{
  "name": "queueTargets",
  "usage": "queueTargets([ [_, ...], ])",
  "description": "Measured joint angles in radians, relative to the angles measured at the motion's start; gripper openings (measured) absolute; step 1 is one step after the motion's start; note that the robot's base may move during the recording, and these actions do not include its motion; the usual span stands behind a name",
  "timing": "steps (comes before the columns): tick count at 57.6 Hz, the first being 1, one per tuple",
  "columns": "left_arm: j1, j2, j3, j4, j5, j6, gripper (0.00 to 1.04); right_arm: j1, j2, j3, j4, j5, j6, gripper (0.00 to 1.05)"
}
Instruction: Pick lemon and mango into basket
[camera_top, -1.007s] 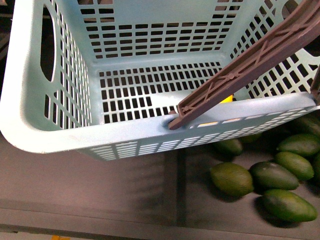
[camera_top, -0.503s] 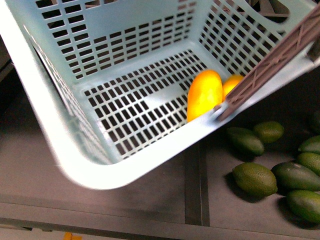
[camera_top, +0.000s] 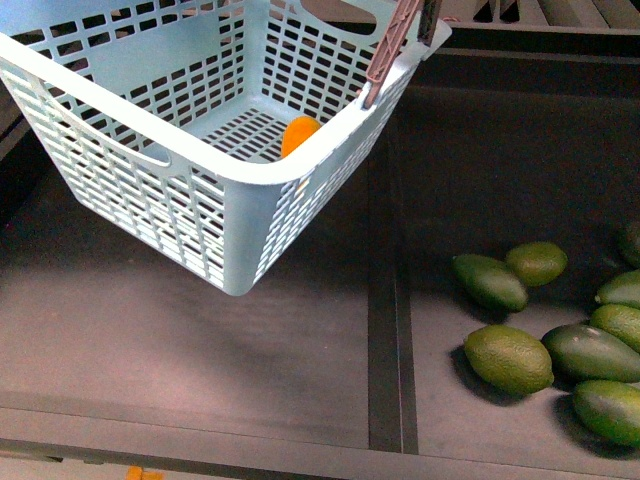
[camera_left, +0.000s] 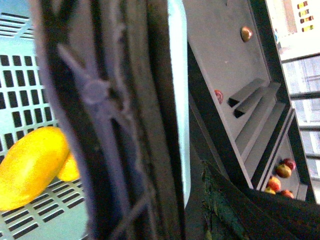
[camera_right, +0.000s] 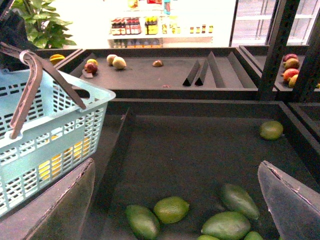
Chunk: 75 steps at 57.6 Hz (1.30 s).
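Note:
The light turquoise basket (camera_top: 130, 200) hangs tilted above the dark shelf at the upper left of the front view. Its brown ribbed handle (camera_top: 395, 40) rises out of the top edge. My left gripper (camera_left: 150, 210) is shut on that handle (camera_left: 115, 125), which fills the left wrist view. The orange-yellow mango (camera_top: 298, 135) lies on the basket floor against the near wall. Beside the mango (camera_left: 30, 172), a smaller yellow piece, the lemon (camera_left: 71, 167), peeks out. My right gripper (camera_right: 177, 210) is open over the green fruits, apart from the basket (camera_right: 50, 130).
Several dark green oval fruits (camera_top: 508, 358) and a rounder green one (camera_top: 537, 262) lie on the right half of the shelf. A raised divider (camera_top: 390, 330) splits the shelf. Farther shelves hold other fruit (camera_right: 115, 61) and wedge dividers (camera_right: 202, 72).
The basket has come down and away to the upper left and has turned further the same way. The mango still shows on its floor.

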Motion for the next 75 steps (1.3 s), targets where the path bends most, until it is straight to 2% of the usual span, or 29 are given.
queueTargets([
  [7, 0.032, 0.069, 0.079, -0.009, 0.034, -0.026, 0.28, 0.000, 0.000, 0.000, 0.000, 0.000, 0.000, 0.96],
  [22, 0.074, 0.132, 0.072, 0.019, 0.055, -0.050, 0.28, 0.000, 0.000, 0.000, 0.000, 0.000, 0.000, 0.96],
  [38, 0.106, 0.043, -0.233, 0.163, 0.088, -0.080, 0.28, 0.000, 0.000, 0.000, 0.000, 0.000, 0.000, 0.96],
  [49, 0.116, 0.008, -0.299, 0.176, 0.095, -0.109, 0.28, 0.000, 0.000, 0.000, 0.000, 0.000, 0.000, 0.96],
  [60, 0.115, -0.034, -0.332, 0.080, 0.082, -0.154, 0.60, 0.000, 0.000, 0.000, 0.000, 0.000, 0.000, 0.96],
  [69, 0.123, -0.089, -0.434, 0.046, 0.047, -0.193, 0.92, 0.000, 0.000, 0.000, 0.000, 0.000, 0.000, 0.96],
  [72, 0.126, -0.116, -0.466, 0.039, 0.030, -0.199, 0.99, 0.000, 0.000, 0.000, 0.000, 0.000, 0.000, 0.96],
  [75, 0.130, -0.170, -0.511, 0.015, -0.014, -0.205, 0.97, 0.000, 0.000, 0.000, 0.000, 0.000, 0.000, 0.96],
])
